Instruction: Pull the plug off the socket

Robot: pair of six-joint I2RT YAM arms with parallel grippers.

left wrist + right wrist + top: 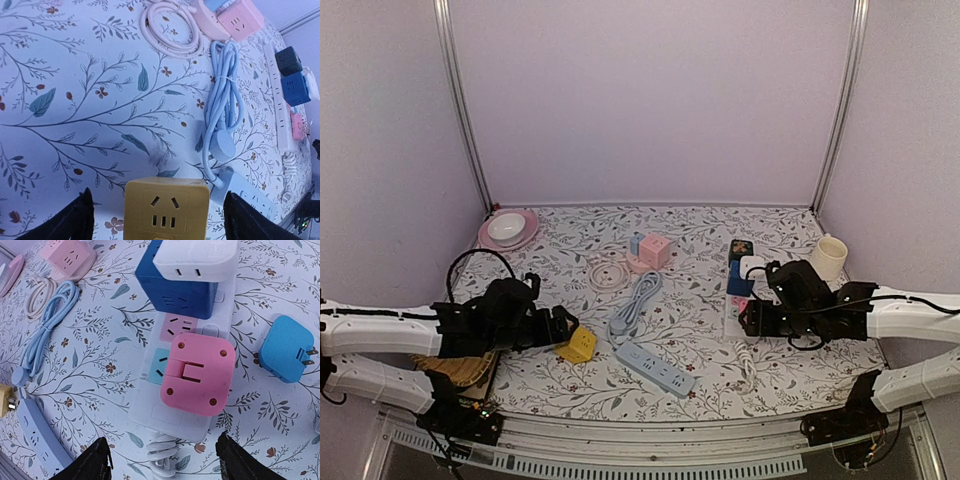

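Rounded-sq pink plug point(198, 374), wht strip point(170, 422)

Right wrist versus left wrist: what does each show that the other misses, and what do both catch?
Only the right wrist shows a loose blue plug lying on the cloth to the right of the white power strip, prongs exposed. Only the left wrist shows a navy cube at the strip's far end. Both show the strip, the pink plug seated on it, the blue cube, the coiled light-blue cable and the yellow cube socket.
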